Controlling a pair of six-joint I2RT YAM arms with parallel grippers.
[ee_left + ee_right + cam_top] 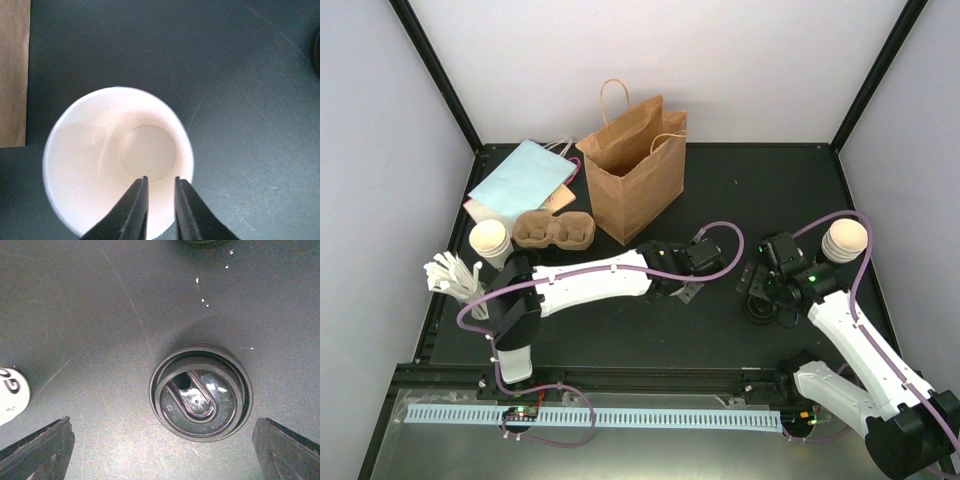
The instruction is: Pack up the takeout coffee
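In the left wrist view an upright lidless coffee cup with a cream inside stands on the black table. My left gripper hangs over its near rim, fingers close together with a narrow gap and nothing between them. In the top view this gripper is right of the brown paper bag, and the cup is hidden under it. My right gripper is wide open above a round black lid lying flat between its fingers. In the top view the right gripper is at mid-right.
A pale-blue flat bag, a cardboard cup carrier, a cup stack and white stirrers sit at the left. Another cup stack stands at the right. A second dark lid and a white printed object edge the right wrist view.
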